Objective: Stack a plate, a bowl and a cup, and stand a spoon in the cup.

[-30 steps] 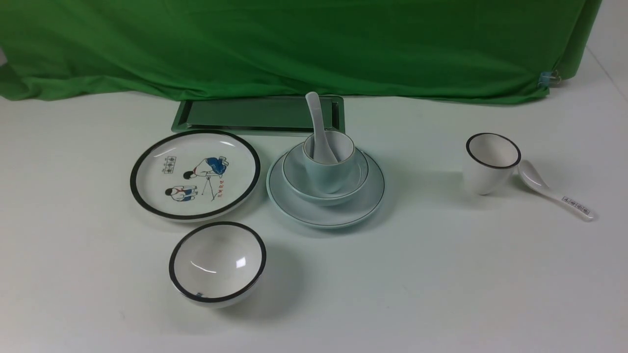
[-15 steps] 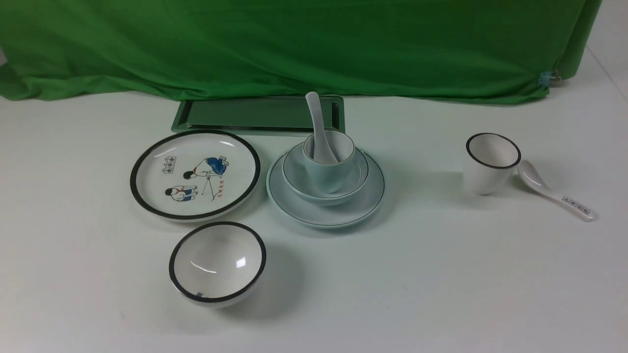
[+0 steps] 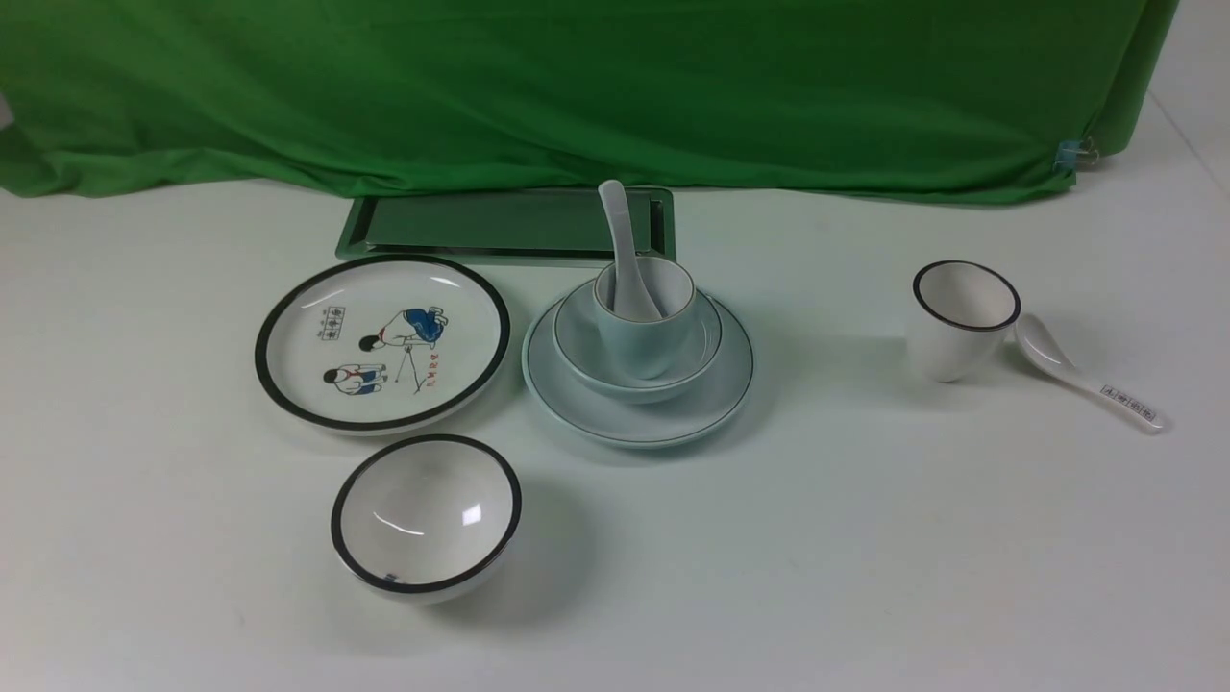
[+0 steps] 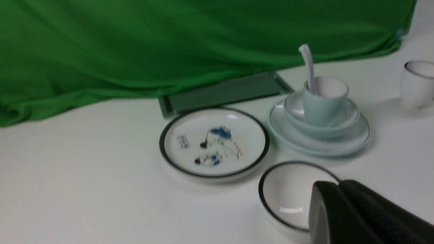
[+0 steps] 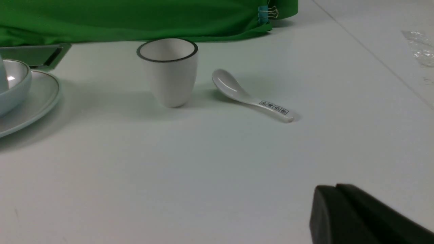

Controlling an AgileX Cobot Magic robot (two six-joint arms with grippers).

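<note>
The pale plate (image 3: pixel 706 404) lies mid-table with the pale bowl (image 3: pixel 586 360) on it. Inside the bowl stands the small pale cup (image 3: pixel 644 341). The white spoon (image 3: pixel 620 240) stands in the cup, its handle leaning back and left. The left wrist view shows the same stack: plate (image 4: pixel 354 140), bowl (image 4: pixel 295 118), cup (image 4: pixel 320 108), spoon (image 4: pixel 308 61). Neither arm appears in the front view. My left gripper (image 4: pixel 339 184) is shut and empty, raised short of the black-rimmed bowl. My right gripper (image 5: pixel 335 188) shows its jaws together, empty, over bare table to the right of the stack.
A black-rimmed cartoon plate (image 3: pixel 461 327) lies left of the stack, a black-rimmed white bowl (image 3: pixel 426 514) in front of it. At the right stand a black-rimmed white cup (image 3: pixel 951 346) and a marked spoon (image 3: pixel 1086 384). A metal tray (image 3: pixel 480 226) and green cloth (image 3: pixel 577 86) are behind.
</note>
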